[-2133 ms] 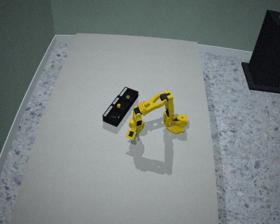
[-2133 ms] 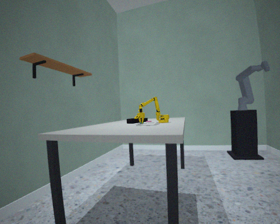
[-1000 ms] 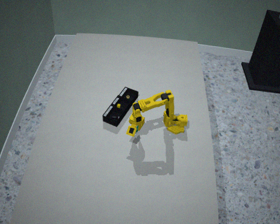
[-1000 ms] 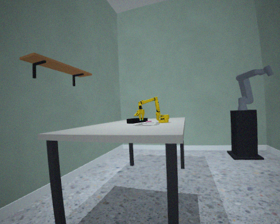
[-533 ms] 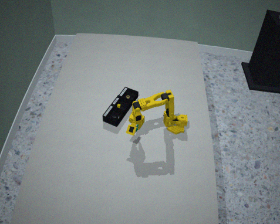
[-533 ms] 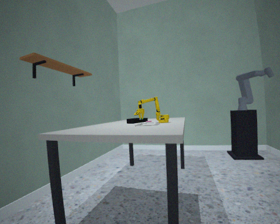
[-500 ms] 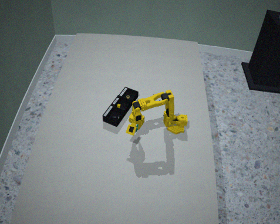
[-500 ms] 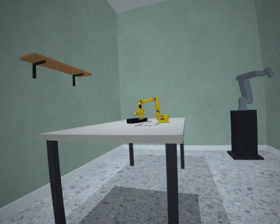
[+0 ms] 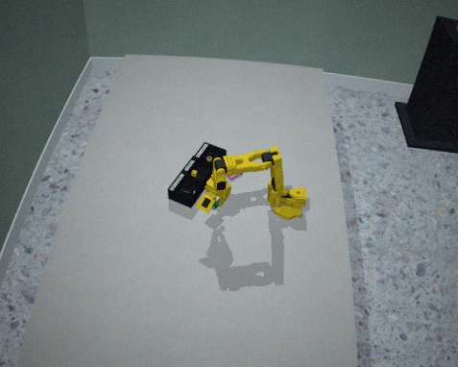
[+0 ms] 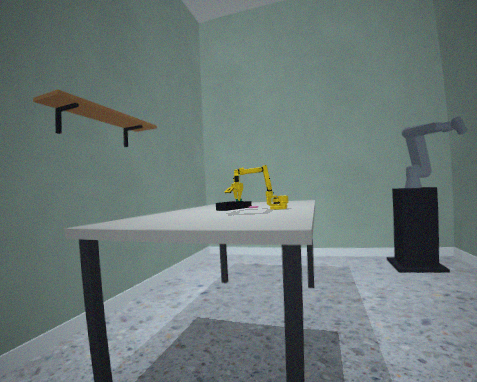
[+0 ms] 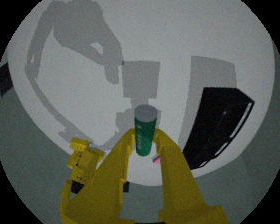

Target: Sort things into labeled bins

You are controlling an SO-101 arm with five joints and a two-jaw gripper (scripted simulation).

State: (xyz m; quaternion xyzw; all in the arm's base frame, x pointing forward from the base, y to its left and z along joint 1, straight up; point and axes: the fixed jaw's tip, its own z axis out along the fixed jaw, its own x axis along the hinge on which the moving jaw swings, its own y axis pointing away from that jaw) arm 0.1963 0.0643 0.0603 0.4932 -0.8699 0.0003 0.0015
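My gripper (image 9: 213, 202) (image 10: 235, 196) (image 11: 145, 152) is shut on a small green cylinder with a grey end (image 11: 145, 131) (image 9: 216, 205). It holds it above the table, just beside the near end of a black row of bins (image 9: 178, 194) (image 10: 233, 205) (image 11: 220, 129) with white labels. Two small yellow things (image 9: 194, 173) (image 9: 208, 158) lie inside the bins. A pink thing (image 9: 234, 177) (image 10: 254, 206) lies on the table under the arm, partly hidden by it.
The white table (image 9: 129, 120) (image 10: 194, 227) carries the arm's base (image 9: 288, 202). A black pedestal (image 9: 438, 86) (image 10: 415, 225) with a grey arm stands on the floor at the right. A wooden shelf (image 10: 94, 111) hangs on the left wall.
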